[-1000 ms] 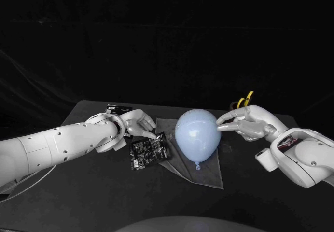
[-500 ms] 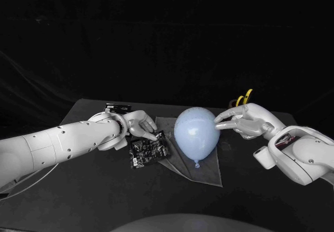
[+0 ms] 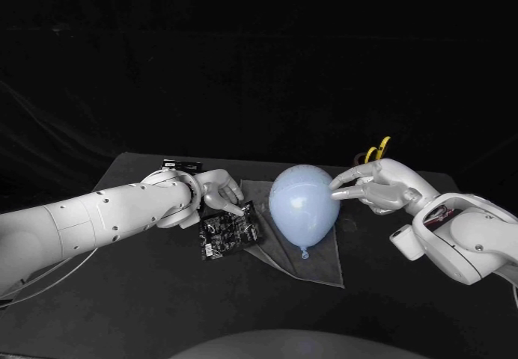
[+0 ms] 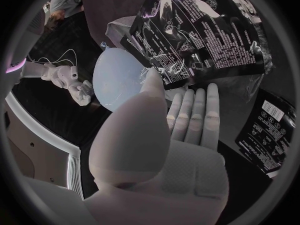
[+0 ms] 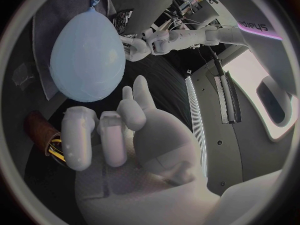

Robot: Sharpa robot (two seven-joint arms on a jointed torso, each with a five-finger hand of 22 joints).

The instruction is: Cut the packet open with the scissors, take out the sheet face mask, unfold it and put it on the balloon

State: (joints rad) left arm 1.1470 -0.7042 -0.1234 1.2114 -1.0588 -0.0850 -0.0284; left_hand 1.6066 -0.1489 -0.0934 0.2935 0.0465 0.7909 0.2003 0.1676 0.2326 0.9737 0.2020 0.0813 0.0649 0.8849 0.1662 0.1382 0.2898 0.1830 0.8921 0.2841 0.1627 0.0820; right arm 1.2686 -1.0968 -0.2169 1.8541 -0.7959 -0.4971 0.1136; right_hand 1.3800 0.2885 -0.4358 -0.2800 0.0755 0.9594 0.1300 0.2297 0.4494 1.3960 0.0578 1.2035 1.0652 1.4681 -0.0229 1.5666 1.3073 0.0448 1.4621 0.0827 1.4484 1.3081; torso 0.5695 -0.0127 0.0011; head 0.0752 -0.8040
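A pale blue balloon (image 3: 305,203) lies on a grey cloth (image 3: 320,263) in the middle of the table. My right hand (image 3: 374,187) is at the balloon's right side, holding nothing, with two outstretched fingertips (image 3: 336,182) near it. In the right wrist view the balloon (image 5: 87,57) sits just past those fingers. A crumpled black printed packet (image 3: 229,232) lies left of the balloon. My left hand (image 3: 216,193) hovers over its upper edge with its fingertips (image 3: 233,209) still above it. In the left wrist view the fingers lie straight and the thumb tip overlaps the packet (image 4: 206,30) at its corner.
Yellow-handled scissors (image 3: 378,153) stand in a brown holder (image 5: 39,131) behind my right hand, at the back right. A second black printed packet lies at the table's back left, behind my left hand. Bare table (image 3: 141,299) stretches along the front.
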